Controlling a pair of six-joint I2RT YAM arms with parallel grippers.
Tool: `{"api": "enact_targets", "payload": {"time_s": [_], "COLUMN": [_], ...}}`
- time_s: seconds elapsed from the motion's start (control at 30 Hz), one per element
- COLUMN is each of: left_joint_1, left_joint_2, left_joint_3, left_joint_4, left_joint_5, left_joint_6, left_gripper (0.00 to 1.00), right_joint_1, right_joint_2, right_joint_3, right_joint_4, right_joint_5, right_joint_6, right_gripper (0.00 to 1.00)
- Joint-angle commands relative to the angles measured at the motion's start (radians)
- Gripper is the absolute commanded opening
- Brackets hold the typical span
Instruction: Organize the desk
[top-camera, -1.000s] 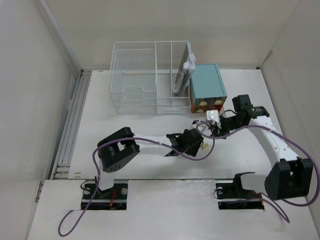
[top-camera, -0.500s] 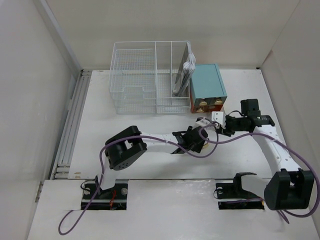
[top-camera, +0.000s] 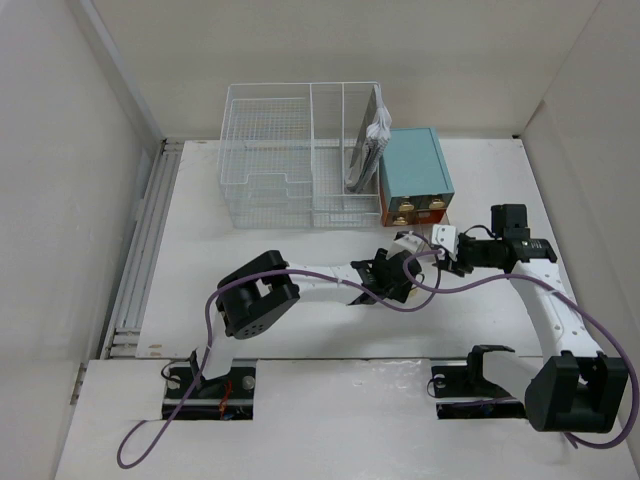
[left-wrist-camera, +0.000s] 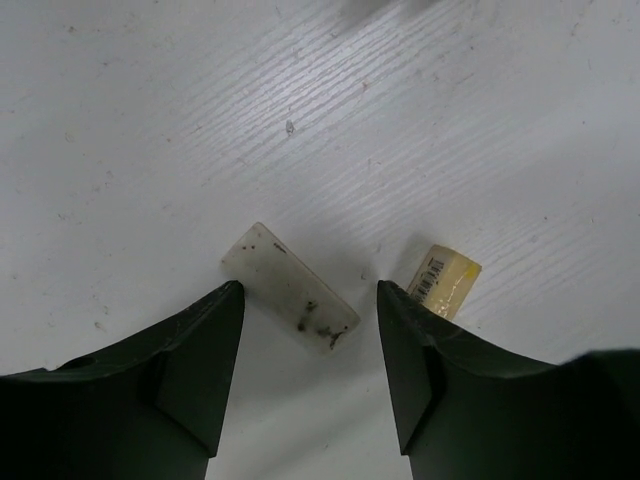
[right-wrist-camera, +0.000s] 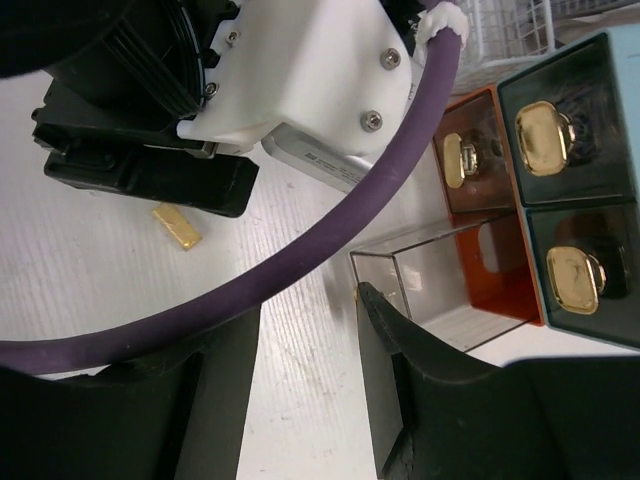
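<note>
The desk (top-camera: 250, 250) is a white tabletop. My left gripper (left-wrist-camera: 310, 287) hangs open just above it, in front of the teal drawer box (top-camera: 415, 175). A smudged white eraser (left-wrist-camera: 290, 290) lies flat on the desk between and just past its fingertips, untouched. A small yellow piece with a barcode label (left-wrist-camera: 443, 280) lies beside the right finger. My right gripper (right-wrist-camera: 308, 305) is open and empty, well above the desk next to a clear drawer (right-wrist-camera: 450, 270) pulled out of the box's orange compartment. From above, the left gripper (top-camera: 398, 283) and right gripper (top-camera: 447, 258) sit close together.
A white wire-mesh rack (top-camera: 290, 150) stands at the back, with papers (top-camera: 370, 140) upright in its right slot. The teal box (right-wrist-camera: 570, 150) has brass knobs. The left arm's purple cable (right-wrist-camera: 330, 230) crosses the right wrist view. Walls enclose the desk on three sides.
The left arm has reached further right and its jaws have opened wider. The right arm has swung right, taking its gripper back from the left wrist toward the drawer box.
</note>
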Motion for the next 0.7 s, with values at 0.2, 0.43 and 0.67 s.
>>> {"api": "enact_targets", "payload": {"time_s": [0.2, 0.43, 0.67], "left_joint_1": [0.024, 0.033, 0.073], "left_joint_2": [0.075, 0.011, -0.172], "left_joint_3": [0.049, -0.017, -0.133], "left_joint_4": [-0.094, -0.094, -0.036], "left_joint_5": [-0.014, -0.037, -0.021], "left_joint_6": [-0.021, -0.03, -0.03], "left_gripper": [0.33, 0.1, 0.05], "right_joint_1": [-0.074, -0.094, -0.094], "right_joint_2": [-0.024, -0.034, 0.06], "right_joint_3": [0.01, 0.01, -0.054], "right_joint_4": [-0.046, -0.117, -0.258], "right_joint_5": [-0.101, -0.074, -0.037], "right_joint_6": [-0.044, -0.156, -0.575], "right_gripper": [0.49, 0.49, 0.57]}}
